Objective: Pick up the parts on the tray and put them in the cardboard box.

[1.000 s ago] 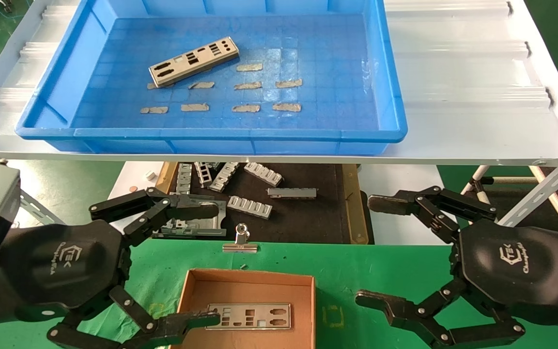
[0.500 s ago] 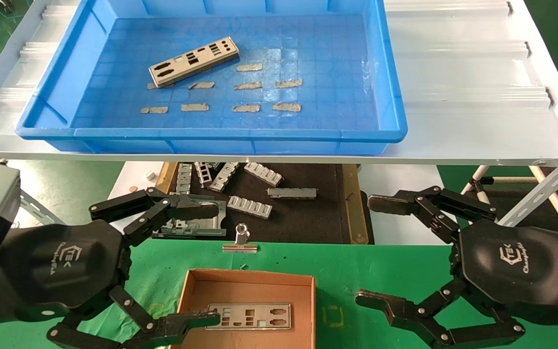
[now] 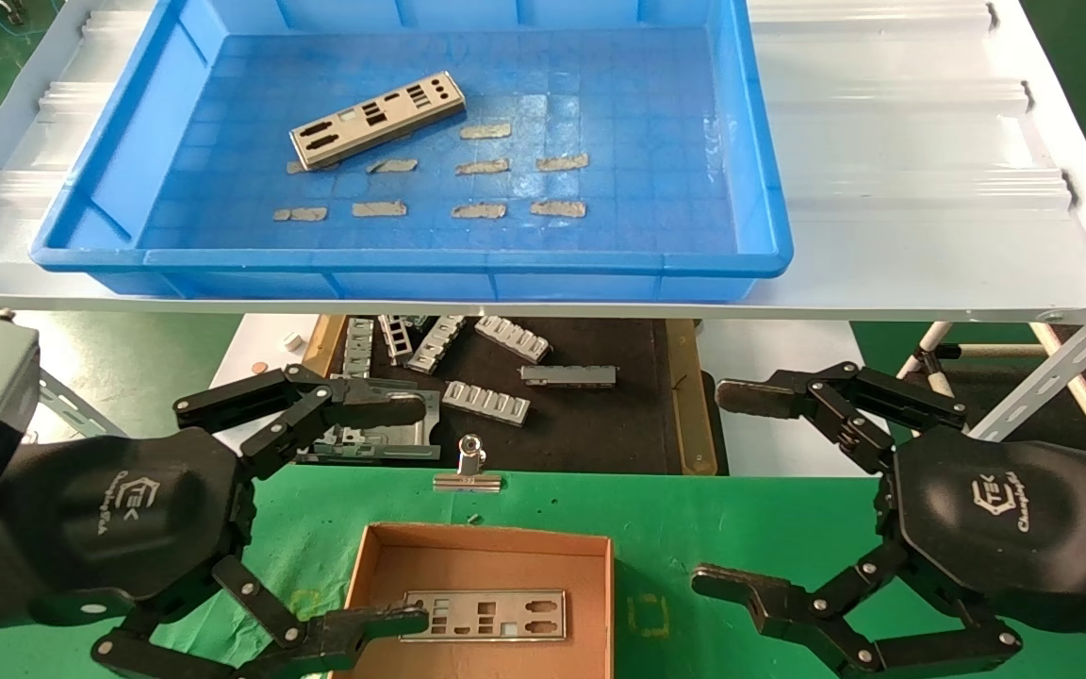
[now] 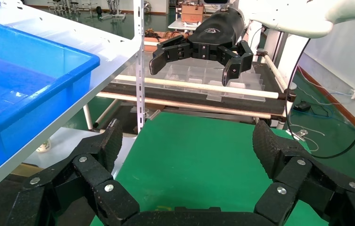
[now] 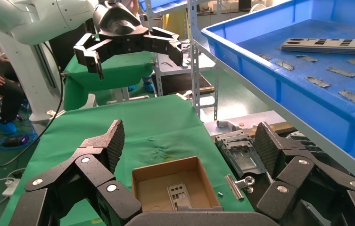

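Across the upper half of the head view sits the tray [image 3: 769, 236], a bright blue bin on a pale shelf, with one silver part [image 3: 377, 120] lying aslant in its upper left area above rows of tan tape scraps [image 3: 477, 187]. At the bottom centre, on green cloth, the cardboard box [image 3: 383, 556] already holds another plate [image 3: 485, 615] lying flat. The left gripper [image 3: 416, 514] at lower left and the right gripper [image 3: 708, 486] at lower right both hang low with fingers spread wide, holding nothing; one left fingertip overlaps the box's near corner. A likely risk is that the remaining part is thin and flat on the tray floor, so fingers may slide over it or push it into the tape instead of lifting it; the tray's raised rim may also catch a rising arm. Between shelf and box, a black mat [image 3: 600, 424] carries grey ribbed brackets [image 3: 486, 403] that could be mistaken for parts. Only the right wrist view shows the box [image 5: 175, 188] and tray [image 5: 279, 89] together from the side; the left wrist view shows mostly green cloth and the opposite gripper [image 4: 199, 52].
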Action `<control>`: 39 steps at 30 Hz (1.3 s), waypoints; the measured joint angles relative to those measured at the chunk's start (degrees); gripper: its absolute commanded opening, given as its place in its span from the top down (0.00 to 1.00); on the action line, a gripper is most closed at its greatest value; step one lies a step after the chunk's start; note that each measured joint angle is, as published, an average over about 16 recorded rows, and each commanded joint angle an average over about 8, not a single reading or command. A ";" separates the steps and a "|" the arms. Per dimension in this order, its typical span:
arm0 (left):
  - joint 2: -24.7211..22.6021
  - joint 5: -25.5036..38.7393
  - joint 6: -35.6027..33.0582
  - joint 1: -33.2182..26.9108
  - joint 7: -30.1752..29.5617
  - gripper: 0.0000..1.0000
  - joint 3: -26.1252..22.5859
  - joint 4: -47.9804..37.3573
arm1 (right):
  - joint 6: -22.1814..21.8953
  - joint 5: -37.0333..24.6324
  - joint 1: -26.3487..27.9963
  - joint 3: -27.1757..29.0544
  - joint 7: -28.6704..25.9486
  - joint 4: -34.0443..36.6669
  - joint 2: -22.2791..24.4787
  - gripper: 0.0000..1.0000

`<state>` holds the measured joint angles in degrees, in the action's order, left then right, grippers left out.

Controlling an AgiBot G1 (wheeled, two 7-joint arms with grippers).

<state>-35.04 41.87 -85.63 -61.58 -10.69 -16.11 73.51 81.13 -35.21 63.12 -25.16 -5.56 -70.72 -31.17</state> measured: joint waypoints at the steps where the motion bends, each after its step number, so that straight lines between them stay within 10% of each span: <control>1: 0.00 0.00 0.00 0.00 0.00 0.00 0.00 0.00 | 0.00 0.00 0.00 0.00 0.00 0.00 0.00 0.00; 39: 0.00 0.00 0.00 0.00 0.00 0.00 0.00 0.00 | 0.00 0.00 0.00 0.00 0.00 0.00 0.00 0.00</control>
<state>-35.04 41.87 -85.63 -61.58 -10.69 -16.11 73.51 81.13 -35.21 63.12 -25.16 -5.56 -70.72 -31.17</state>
